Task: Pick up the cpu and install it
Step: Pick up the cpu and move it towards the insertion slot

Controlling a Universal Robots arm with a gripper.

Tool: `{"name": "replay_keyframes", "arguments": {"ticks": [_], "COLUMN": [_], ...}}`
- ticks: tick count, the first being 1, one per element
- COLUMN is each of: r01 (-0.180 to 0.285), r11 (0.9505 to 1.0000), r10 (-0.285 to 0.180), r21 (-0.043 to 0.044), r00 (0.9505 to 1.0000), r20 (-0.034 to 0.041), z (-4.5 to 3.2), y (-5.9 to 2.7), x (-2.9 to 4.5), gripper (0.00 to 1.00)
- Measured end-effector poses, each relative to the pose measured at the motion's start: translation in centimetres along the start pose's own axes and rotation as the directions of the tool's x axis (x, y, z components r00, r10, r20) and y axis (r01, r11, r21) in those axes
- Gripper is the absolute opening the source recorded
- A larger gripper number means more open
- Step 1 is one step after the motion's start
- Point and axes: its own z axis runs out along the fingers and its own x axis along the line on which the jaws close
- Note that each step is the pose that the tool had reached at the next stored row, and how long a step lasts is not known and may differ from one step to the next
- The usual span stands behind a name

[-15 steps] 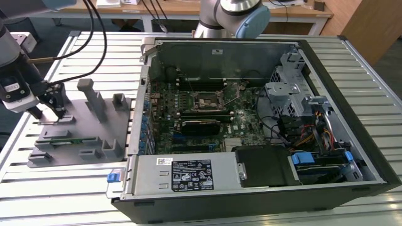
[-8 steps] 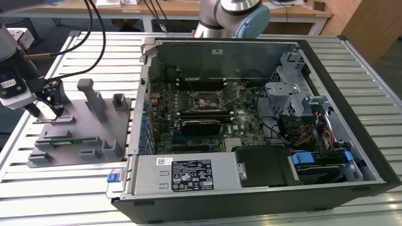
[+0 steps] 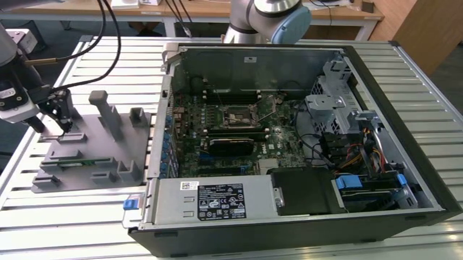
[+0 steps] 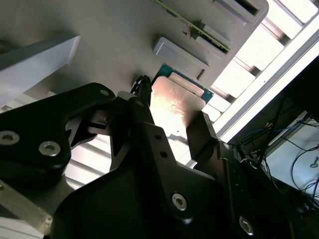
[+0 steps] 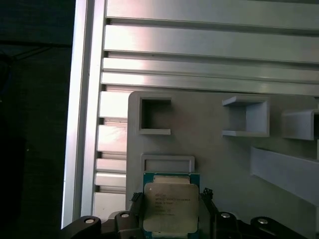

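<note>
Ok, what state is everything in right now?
cpu: held in the gripper at the grey fixture plate, metal top up, not yet installed.
gripper: down at the cpu, astride it; closed on it.
computer case: open, side panel off.
motherboard socket: without the cpu.
memory stick: lying in its slot on the plate.

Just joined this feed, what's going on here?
The arm's gripper sits low over the grey parts tray, to the exterior view's left of the open computer case. Both wrist views show the cpu right at the gripper, at the tray, so it is not installed yet. It is clamped.
</note>
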Motion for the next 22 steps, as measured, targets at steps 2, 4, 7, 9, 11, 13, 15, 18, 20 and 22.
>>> {"name": "replay_keyframes", "arguments": {"ticks": [2,4,7,9,11,13,15,18,20,22], "r01": [0.0,0.0,0.0,0.0,0.0,0.0,0.0,0.0,0.0,0.0], "r11": [1.0,1.0,1.0,1.0,1.0,1.0,1.0,1.0,1.0,1.0], "r10": [0.0,0.0,0.0,0.0,0.0,0.0,0.0,0.0,0.0,0.0], "r21": [-0.0006,-0.0013,-0.0017,-0.0024,-0.0029,-0.0031,-0.0032,-0.0034,-0.0034,-0.0034], "r00": [1.0,1.0,1.0,1.0,1.0,1.0,1.0,1.0,1.0,1.0], "r20": [0.0001,0.0002,0.0001,0.0001,0.0002,0.0003,0.0002,0.0003,0.0002,0.0003], "z": [-0.16,-0.32,-0.6,-0.8,-0.99,-1.19,-1.46,-1.89,-2.3,-2.69], "y": [0.01,0.01,0.02,0.02,0.03,0.03,0.04,0.05,0.07,0.09], "x": [0.0,0.0,0.0,0.0,0.01,0.01,0.01,0.01,0.03,0.04], "gripper": [0.53,0.53,0.53,0.53,0.53,0.53,0.53,0.53,0.53,0.53]}}
